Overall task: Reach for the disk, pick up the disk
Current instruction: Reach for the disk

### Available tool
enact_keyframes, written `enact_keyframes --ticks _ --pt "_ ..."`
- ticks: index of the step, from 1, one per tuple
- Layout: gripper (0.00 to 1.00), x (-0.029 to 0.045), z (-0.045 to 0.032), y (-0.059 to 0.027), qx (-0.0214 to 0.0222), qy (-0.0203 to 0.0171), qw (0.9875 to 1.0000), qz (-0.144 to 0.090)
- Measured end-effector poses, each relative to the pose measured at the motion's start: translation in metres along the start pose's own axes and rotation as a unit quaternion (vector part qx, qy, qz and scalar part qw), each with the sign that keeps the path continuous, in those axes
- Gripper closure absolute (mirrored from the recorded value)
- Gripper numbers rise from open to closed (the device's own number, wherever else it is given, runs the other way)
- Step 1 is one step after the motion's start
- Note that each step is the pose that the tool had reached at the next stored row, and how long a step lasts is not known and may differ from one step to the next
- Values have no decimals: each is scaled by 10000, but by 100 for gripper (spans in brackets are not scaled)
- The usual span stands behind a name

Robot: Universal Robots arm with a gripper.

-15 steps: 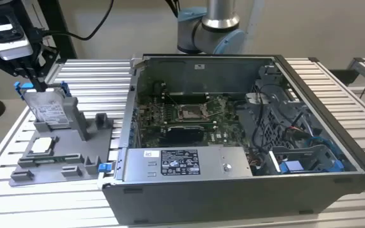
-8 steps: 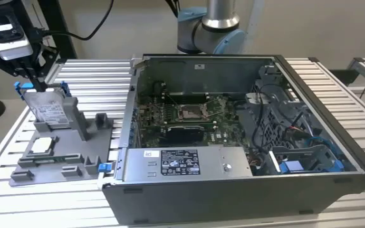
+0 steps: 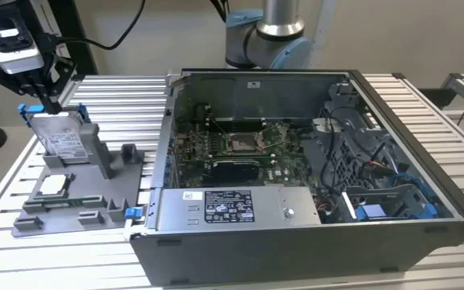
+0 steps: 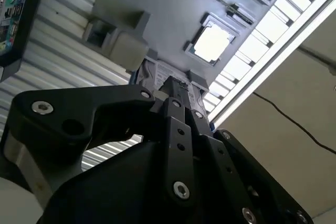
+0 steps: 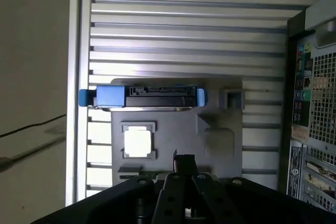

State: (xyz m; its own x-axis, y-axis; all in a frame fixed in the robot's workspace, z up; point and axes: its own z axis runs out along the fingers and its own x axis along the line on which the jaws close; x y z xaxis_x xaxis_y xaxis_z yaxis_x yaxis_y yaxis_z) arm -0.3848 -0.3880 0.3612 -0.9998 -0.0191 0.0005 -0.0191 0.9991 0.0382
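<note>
Soft, even light filled the exterior view. In both wrist views the processor chip (image 4: 212,43) (image 5: 137,143) glared white; glare bleached the slatted table (image 4: 278,22) (image 5: 157,69) along its edge.

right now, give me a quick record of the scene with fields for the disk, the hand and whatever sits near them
disk: silver-grey rectangular metal hard drive with blue plastic rails, standing on edge in a slot of the grey plastic fixture
hand: black hand at the drive's top edge; contact cannot be told
lifted: no, the drive sits in its slot
nearby: small square silver processor chip, flat on the same fixture
exterior view's right: open grey metal computer case
surface: ribbed aluminium table
</note>
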Motion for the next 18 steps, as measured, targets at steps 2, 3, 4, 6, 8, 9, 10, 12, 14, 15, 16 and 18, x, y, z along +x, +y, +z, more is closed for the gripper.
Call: enact_keyframes --ticks 2,3,4,6,8,9,10,12,14,15,16,18 --pt "100 7 5 88 0 0 10000 0" --pt "100 16 7 127 0 0 10000 0" --pt "100 31 9 168 0 0 10000 0" --pt "100 88 14 227 2 -1 10000 0" --pt "100 165 16 264 3 0 10000 0" --pt "100 207 17 277 3 1 10000 0" --pt "100 250 19 288 2 0 10000 -1" --pt "100 327 23 321 2 0 10000 -3" --pt "100 389 28 366 2 0 10000 -8" --pt "100 416 30 387 3 1 10000 -12" --pt "100 438 33 406 3 1 10000 -18" --pt "100 476 38 437 2 1 10000 -42"
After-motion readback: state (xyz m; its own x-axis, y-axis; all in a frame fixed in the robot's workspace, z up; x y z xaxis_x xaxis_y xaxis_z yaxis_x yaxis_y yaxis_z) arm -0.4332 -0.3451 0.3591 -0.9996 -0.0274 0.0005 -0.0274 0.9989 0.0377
